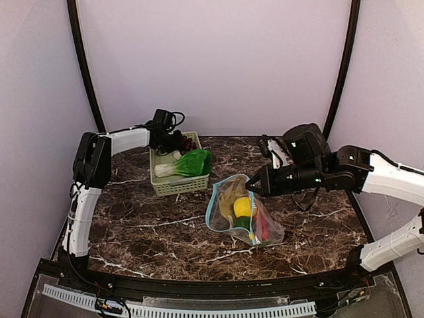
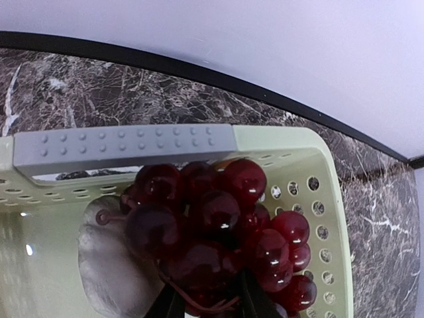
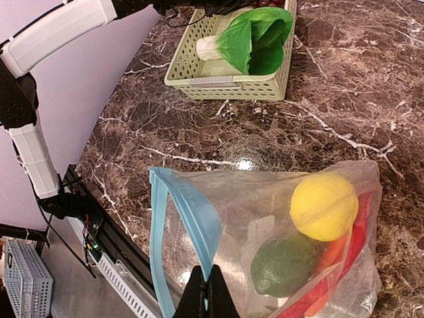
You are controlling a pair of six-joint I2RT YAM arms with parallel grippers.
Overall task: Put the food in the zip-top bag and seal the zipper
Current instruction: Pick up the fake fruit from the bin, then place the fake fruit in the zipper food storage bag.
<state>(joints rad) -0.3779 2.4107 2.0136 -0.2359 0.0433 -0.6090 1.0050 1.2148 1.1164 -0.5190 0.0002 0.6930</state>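
Top external view is showing the zip-top bag (image 1: pixel 225 202) lying on the marble table (image 1: pixel 152 225), to the right of the pale green basket (image 1: pixel 173 187) and nearer my bases than it, close but not touching. Its mouth is gaping toward the basket, with the light blue zipper (image 3: pixel 192 218) curving around the opening. Inside, the yellow lemon (image 1: pixel 244 208) is sitting beside a dark green piece (image 3: pixel 285 265), and the red chilli peppers (image 1: pixel 264 228) are lying at the end farthest from the basket. My right gripper (image 3: pixel 207 291) is pinching the bag's rim beside the blue strip, jaws fully together on the plastic, on the bag's side away from the basket. The bok choy (image 1: pixel 189 163) is resting inside the basket, leaves leaning over its right rim. The grapes (image 2: pixel 218 232) are sitting in the basket's far corner next to a pale lump (image 2: pixel 109 265), too blurred to name. My left gripper (image 2: pixel 207 301) is reaching into that corner with its fingers standing fairly narrow on either side of the bunch; I cannot tell whether they are actually clamping it.
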